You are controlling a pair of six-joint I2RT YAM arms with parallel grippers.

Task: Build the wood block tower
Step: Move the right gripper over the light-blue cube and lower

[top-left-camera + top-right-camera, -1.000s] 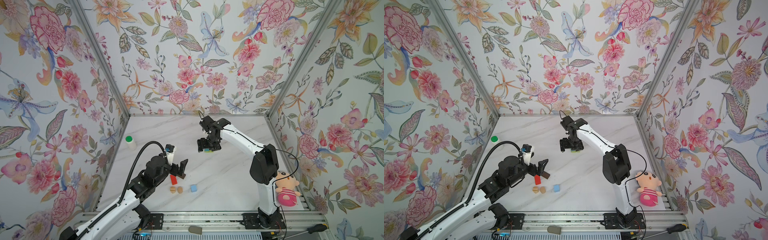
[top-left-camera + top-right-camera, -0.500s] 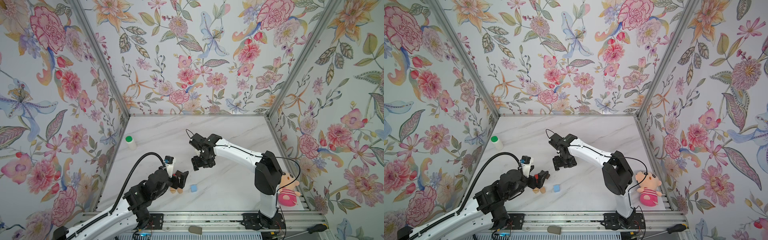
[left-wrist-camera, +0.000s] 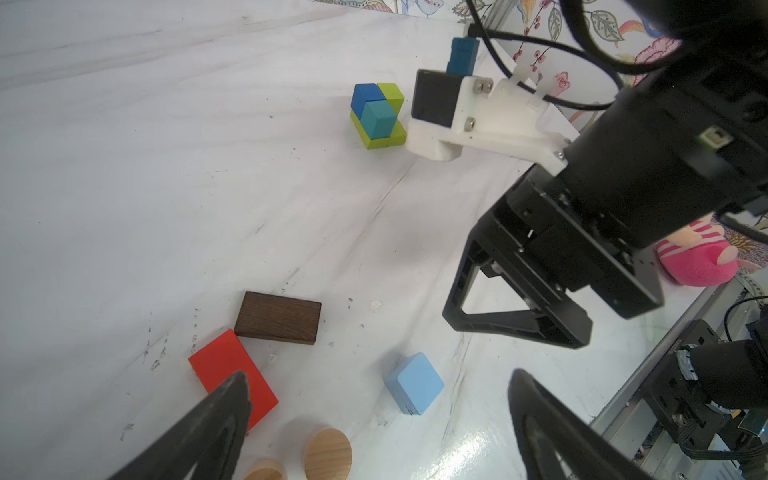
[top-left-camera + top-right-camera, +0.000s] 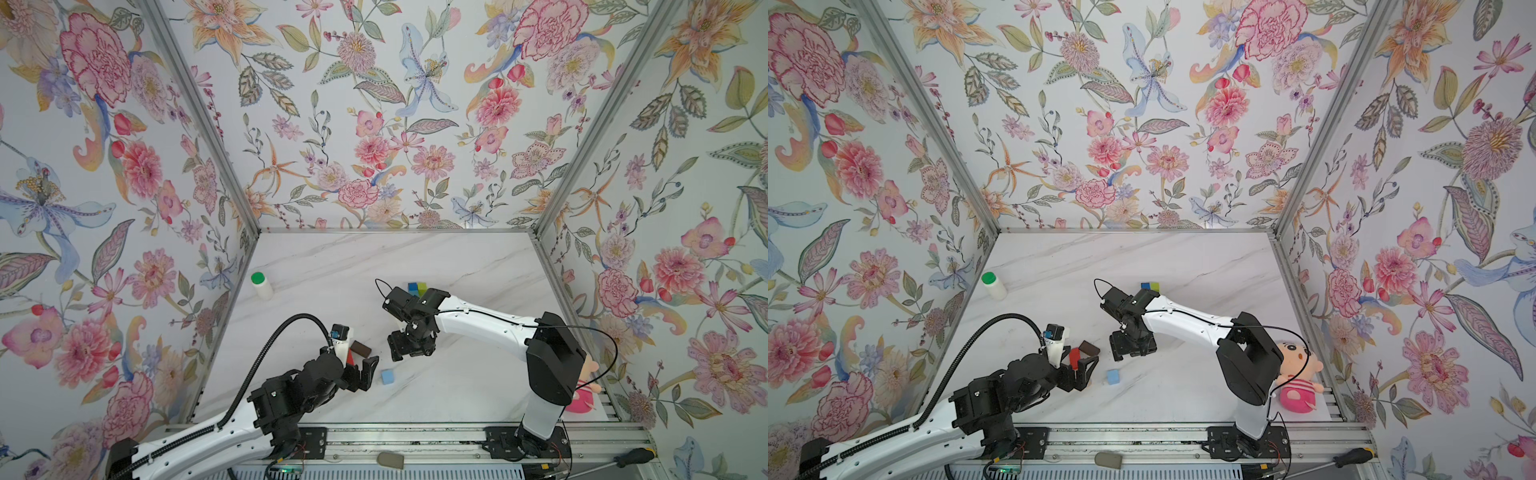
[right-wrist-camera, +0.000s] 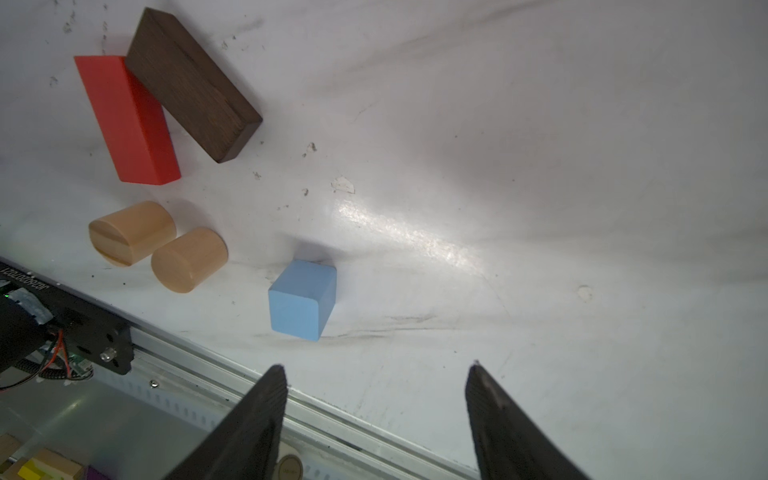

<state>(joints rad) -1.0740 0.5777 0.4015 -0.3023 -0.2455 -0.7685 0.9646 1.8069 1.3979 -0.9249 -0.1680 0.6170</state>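
A small stack of blue, lime-green and teal cubes (image 4: 417, 287) (image 4: 1150, 286) (image 3: 376, 114) stands mid-table, behind my right arm. Near the front lie a light-blue cube (image 4: 387, 376) (image 5: 302, 298), a red oblong (image 3: 232, 378) (image 5: 126, 120), a dark-brown oblong (image 4: 360, 349) (image 5: 193, 83) touching it, and two tan rounded pieces (image 5: 189, 259) (image 3: 327, 453). My left gripper (image 4: 360, 373) (image 3: 379, 384) hovers open over the red oblong and tan pieces, left of the light-blue cube. My right gripper (image 4: 409, 353) (image 5: 376, 372) hangs open and empty just behind and right of that cube.
A green-capped white bottle (image 4: 262, 284) stands by the left wall. A pink plush doll (image 4: 1300, 386) lies at the front right behind my right arm's base. The metal front rail (image 4: 415, 432) runs close to the loose blocks. A screwdriver (image 4: 631, 457) lies outside the rail.
My right arm swung from the cube stack down toward the front, near the light-blue cube, its jaws narrowing somewhat. My left gripper drew back toward the front edge.
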